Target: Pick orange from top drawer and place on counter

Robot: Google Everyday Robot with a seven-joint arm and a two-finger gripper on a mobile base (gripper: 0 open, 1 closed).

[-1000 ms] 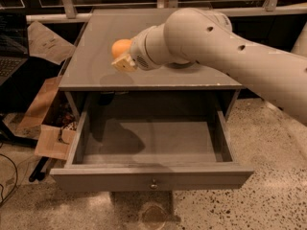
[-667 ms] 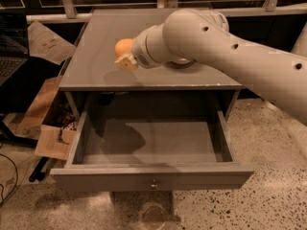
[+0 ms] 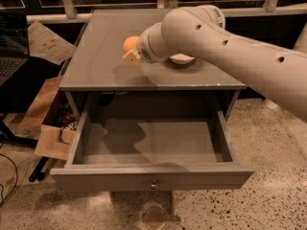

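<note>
The orange (image 3: 128,44) is a small round orange fruit, held over the middle of the grey counter (image 3: 100,66). My gripper (image 3: 130,51) sits at the end of the big white arm, shut on the orange; most of the fruit's right side is hidden by the wrist. The top drawer (image 3: 152,178) stands pulled wide open below the counter, with a small metal knob at its front centre. Its inside is bare.
A shallow white bowl (image 3: 181,59) sits on the counter behind the arm, mostly hidden. Cardboard and brown paper (image 3: 48,123) lie on the floor to the left. A rail and glass panels (image 3: 72,4) run behind the cabinet. Speckled floor lies in front.
The gripper with the orange has moved a little farther back and to the right over the counter. The drawer has not moved.
</note>
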